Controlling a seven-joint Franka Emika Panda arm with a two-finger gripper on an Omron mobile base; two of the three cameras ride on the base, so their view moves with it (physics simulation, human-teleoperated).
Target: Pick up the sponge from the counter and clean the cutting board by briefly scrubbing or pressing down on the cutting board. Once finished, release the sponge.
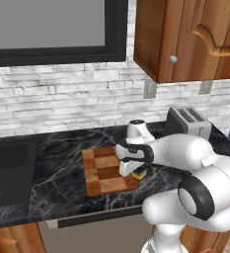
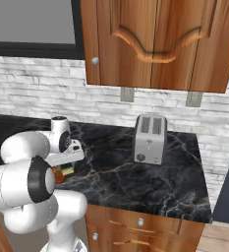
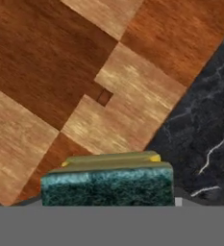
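Yellow-green sponge between gripper fingers

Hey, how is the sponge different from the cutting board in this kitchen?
The sponge is a small block, while the cutting board is far larger, thin and flat. The sponge is yellow with a dark green scouring layer; the cutting board is checkered in light and dark brown wood. The sponge sits at the gripper by the board's right edge; the cutting board lies flat on the black marble-look counter. Both are rectangular.
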